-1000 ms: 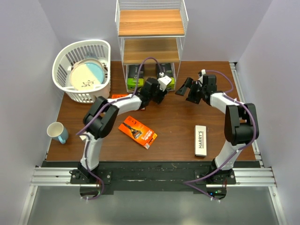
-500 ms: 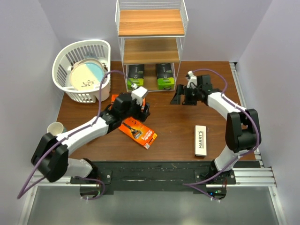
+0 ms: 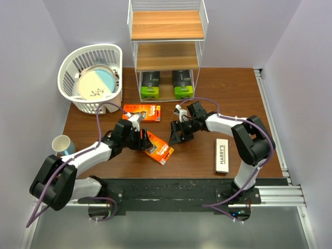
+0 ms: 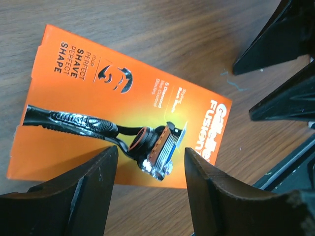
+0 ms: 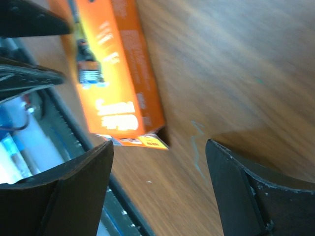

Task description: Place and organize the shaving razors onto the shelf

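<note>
Bracketed the nearer orange box (image 3: 162, 150) on the brown table (image 3: 233, 88) from two sides, with the left gripper (image 3: 144, 141) over one end and the right gripper (image 3: 177, 136) just off the other, the two near each other. Held both pairs of fingers spread wide and gripped nothing. Showed, through the left wrist camera, the box lying flat between and just ahead of the left fingers (image 4: 74, 196), its long edge crossing the gap; could not tell whether the pads met the card. Showed, through the right wrist camera, plain wood between the right fingers (image 5: 251, 196), with a corner of the box ahead and toward the left finger, apart from it. Left open wood to the right gripper's right as far as the HARRY'S box (image 3: 222, 155), well apart, and had the table's near edge not far behind both wrists. Placed the second orange box (image 3: 142, 112) flat just beyond the left gripper. Set the shelf (image 3: 165, 56) farther ahead of both, with two black-and-lime packs (image 3: 150, 85) side by side on its bottom tier.
</note>
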Robot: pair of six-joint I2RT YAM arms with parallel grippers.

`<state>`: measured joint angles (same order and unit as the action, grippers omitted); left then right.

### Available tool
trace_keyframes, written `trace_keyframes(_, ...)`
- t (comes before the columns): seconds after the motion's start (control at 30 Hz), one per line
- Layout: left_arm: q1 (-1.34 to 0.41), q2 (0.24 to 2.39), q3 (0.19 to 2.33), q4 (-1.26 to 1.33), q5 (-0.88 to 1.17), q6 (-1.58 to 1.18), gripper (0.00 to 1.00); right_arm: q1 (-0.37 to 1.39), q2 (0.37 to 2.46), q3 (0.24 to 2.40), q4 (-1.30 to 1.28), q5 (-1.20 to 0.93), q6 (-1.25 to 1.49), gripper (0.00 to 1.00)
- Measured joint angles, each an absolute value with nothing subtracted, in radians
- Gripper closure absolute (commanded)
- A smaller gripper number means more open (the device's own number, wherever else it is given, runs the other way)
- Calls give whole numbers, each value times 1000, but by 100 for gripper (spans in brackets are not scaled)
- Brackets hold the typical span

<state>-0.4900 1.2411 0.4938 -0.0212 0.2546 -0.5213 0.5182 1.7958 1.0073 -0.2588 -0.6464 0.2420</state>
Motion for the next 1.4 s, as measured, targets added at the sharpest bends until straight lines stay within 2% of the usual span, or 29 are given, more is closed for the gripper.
trace_keyframes(0.33,-487,1337,520,114,247,-539,38,547,1874,1048,-221,-750,254,32)
trace_keyframes(0.87,-417,1355,525,159,228,-484,40,577,1879,1031,-235,-779,222,41)
trace_keyframes(0.97,-405,1355,525,165,229,-476,41,604,1883,1031,-240,-783,216,56)
trace_keyframes(1.0,-402,1355,525,167,229,-474,41,613,1888,1031,-241,-785,214,66)
trace_keyframes(1.1,-393,1355,519,178,231,-469,40,635,1921,1030,-247,-807,215,81)
trace_keyframes(1.3,-377,1353,528,177,261,-451,32,640,1929,1028,-264,-820,209,99)
trace_keyframes(1.4,-357,1343,583,124,293,-442,31,628,1916,1022,-269,-839,221,100)
